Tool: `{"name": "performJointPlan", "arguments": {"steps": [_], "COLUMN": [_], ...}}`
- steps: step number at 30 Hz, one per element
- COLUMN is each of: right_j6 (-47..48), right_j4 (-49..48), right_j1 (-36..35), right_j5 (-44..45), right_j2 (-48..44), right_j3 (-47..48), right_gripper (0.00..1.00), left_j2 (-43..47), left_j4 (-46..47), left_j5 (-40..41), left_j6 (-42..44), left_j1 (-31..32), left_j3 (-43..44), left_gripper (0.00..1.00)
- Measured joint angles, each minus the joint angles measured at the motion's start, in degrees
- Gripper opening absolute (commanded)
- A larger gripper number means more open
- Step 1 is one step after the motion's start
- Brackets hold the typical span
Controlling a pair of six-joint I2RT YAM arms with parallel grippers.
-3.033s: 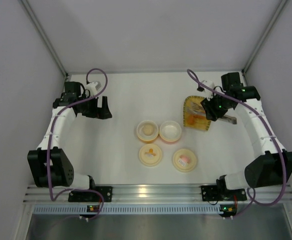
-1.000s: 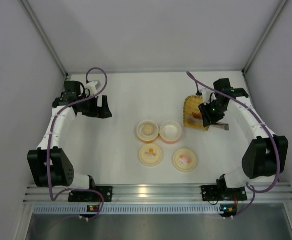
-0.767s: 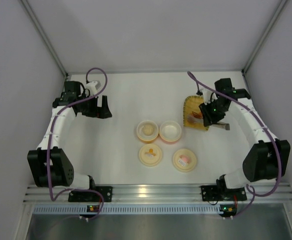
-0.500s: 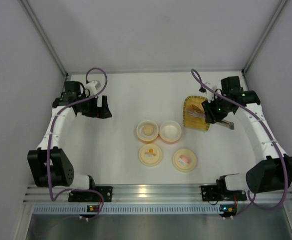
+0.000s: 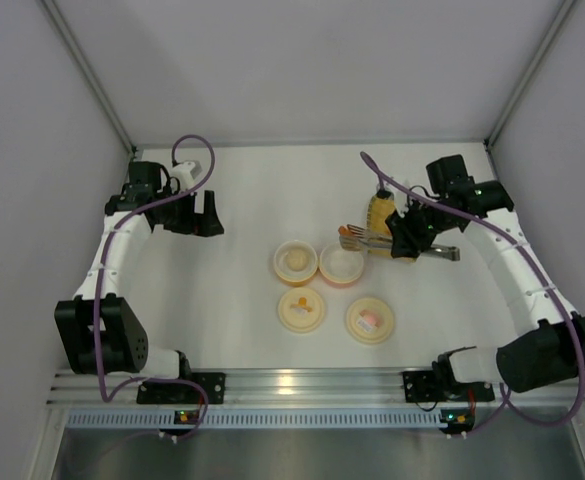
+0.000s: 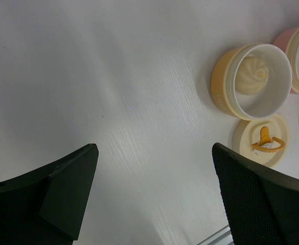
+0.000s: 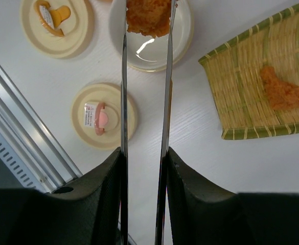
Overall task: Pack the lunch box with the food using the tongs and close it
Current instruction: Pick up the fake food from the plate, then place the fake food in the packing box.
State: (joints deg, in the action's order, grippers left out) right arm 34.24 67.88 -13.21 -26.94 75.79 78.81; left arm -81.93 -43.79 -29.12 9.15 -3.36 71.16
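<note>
tongs (image 7: 124, 102) pinch orange chunk (image 7: 148, 18) above pink tub (image 5: 334, 268)

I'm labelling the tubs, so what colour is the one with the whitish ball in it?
That tub is yellow, clearest in the left wrist view.

Shiny metal tongs (image 7: 123, 102), ribbed woven-straw tray (image 7: 241, 94), smooth plastic tubs (image 6: 220, 88)

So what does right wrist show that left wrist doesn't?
Only right wrist: long grey metal tongs in the right end effector, pinching an orange-tan chunk; a yellow ribbed tray with another chunk. Only left wrist: a cream-yellow plastic tub holding a whitish ball, and the open left end effector. Both: the pink round tub and the cream lid with the orange picture.
</note>
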Motion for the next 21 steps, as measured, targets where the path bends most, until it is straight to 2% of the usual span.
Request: {"name": "performJointPlan", "arguments": {"steps": [5,21], "right_j6": [1.7,3.2], "right_j4": [0.9,0.5], "right_j1": [-2.7,-2.9], "right_j5": [-0.9,1.3], "right_j2": [0.7,4.9], "right_j3": [-0.3,-5.3], "right_gripper": [0.09,0.11], "left_j2": [0.0,-0.2], "left_j4": [0.0,0.1], "left_j5": [0.0,-0.3], "left_j6": [0.0,-0.3], "left_j1": [0.0,0.0], "left_j3": [0.0,0.0], "left_gripper": [0.98,0.98]}}
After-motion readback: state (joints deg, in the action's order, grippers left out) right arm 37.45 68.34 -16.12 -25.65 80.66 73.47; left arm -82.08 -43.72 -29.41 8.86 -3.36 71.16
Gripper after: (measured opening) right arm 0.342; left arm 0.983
